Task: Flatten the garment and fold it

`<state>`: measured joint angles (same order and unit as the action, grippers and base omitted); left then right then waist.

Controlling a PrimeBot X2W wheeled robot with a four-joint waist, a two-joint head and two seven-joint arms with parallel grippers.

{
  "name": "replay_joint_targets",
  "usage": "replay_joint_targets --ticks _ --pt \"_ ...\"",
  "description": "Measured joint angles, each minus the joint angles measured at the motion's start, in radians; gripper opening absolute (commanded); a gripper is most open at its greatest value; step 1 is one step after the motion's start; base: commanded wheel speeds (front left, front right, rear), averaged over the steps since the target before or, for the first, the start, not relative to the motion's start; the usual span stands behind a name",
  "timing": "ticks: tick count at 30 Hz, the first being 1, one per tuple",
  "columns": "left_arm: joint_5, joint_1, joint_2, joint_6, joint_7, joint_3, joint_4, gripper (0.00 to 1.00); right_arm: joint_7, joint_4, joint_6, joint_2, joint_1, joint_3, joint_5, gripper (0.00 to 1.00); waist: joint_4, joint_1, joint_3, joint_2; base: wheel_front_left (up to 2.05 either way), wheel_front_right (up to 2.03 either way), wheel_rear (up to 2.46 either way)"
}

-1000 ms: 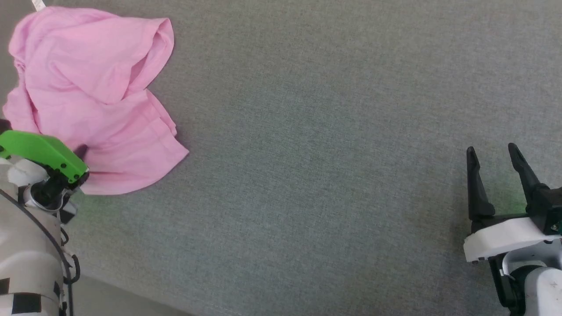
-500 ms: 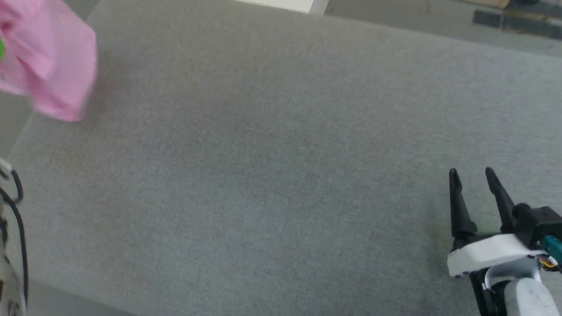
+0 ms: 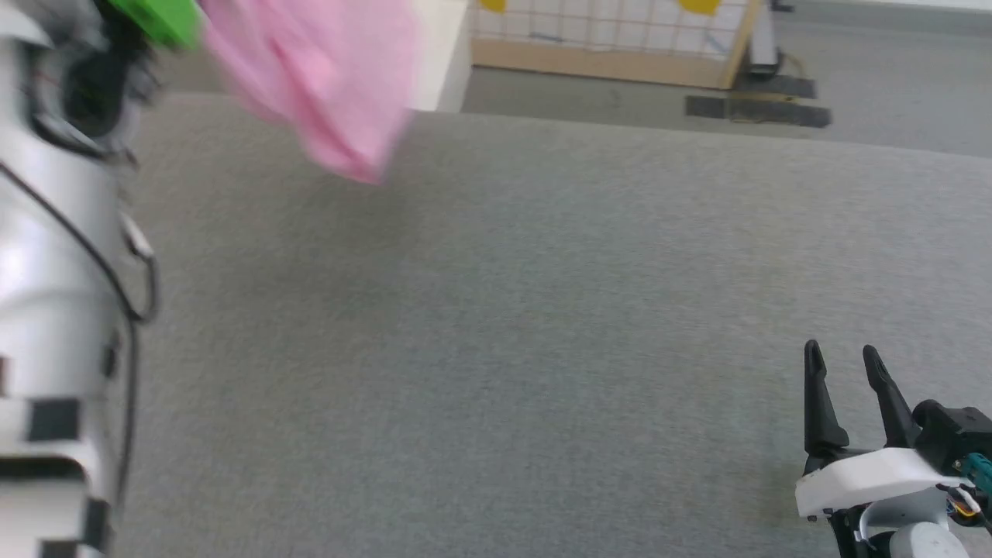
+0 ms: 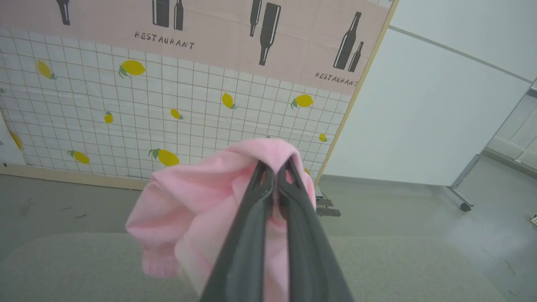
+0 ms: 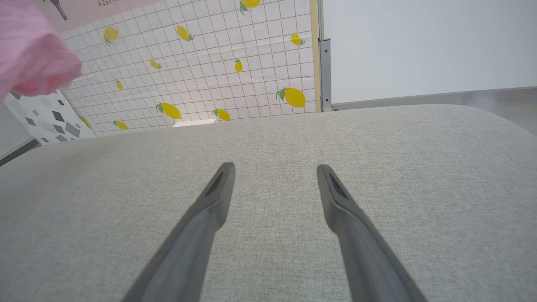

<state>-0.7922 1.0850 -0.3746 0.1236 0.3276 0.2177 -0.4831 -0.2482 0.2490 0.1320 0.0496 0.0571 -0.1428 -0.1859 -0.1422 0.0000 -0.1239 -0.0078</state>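
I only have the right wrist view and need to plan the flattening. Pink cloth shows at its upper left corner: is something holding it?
Observer: Yes. In the left wrist view the left gripper is shut on the garment, pinching a fold at its fingertips.
Operator: Bunched or spread?
Observer: Bunched; it hangs in a crumpled lump below the pinch.
Operator: Where is my gripper relative to it?
Observer: In the head view the right gripper sits open at lower right, apart from the garment at upper left, with the grey surface between them.
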Motion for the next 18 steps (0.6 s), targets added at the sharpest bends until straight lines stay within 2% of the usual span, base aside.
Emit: replay_joint_targets --ticks 9,14,16,17,18 --pt "-0.012 -0.351 0.155 -0.001 0.142 0.206 0.002 0.00 -0.008 0.013 0.000 0.000 -0.006 0.002 -0.008 1.00 0.090 0.0000 0.032 0.0000 0.00 0.00 0.00" --pt "-0.031 -0.552 0.190 -0.001 0.251 0.333 -0.033 0.00 -0.008 0.002 0.000 0.000 -0.008 0.003 -0.012 1.00 0.120 0.0000 0.024 0.0000 0.00 0.00 0.00" --pt "-0.035 -0.591 0.194 -0.003 0.267 0.347 -0.043 0.00 -0.008 -0.002 0.000 0.000 -0.008 0.004 -0.016 1.00 0.123 0.0000 0.019 0.0000 0.00 0.00 0.00" --pt "-0.037 -0.604 0.197 -0.012 0.269 0.347 -0.047 0.19 -0.008 -0.003 0.000 0.000 -0.008 0.004 -0.017 1.00 0.124 0.0000 0.017 0.0000 0.00 0.00 0.00" --pt "-0.036 -0.609 0.197 -0.020 0.268 0.349 -0.048 1.00 -0.008 -0.003 0.000 0.000 -0.008 0.003 -0.018 1.00 0.123 0.0000 0.015 0.0000 0.00 0.00 0.00"
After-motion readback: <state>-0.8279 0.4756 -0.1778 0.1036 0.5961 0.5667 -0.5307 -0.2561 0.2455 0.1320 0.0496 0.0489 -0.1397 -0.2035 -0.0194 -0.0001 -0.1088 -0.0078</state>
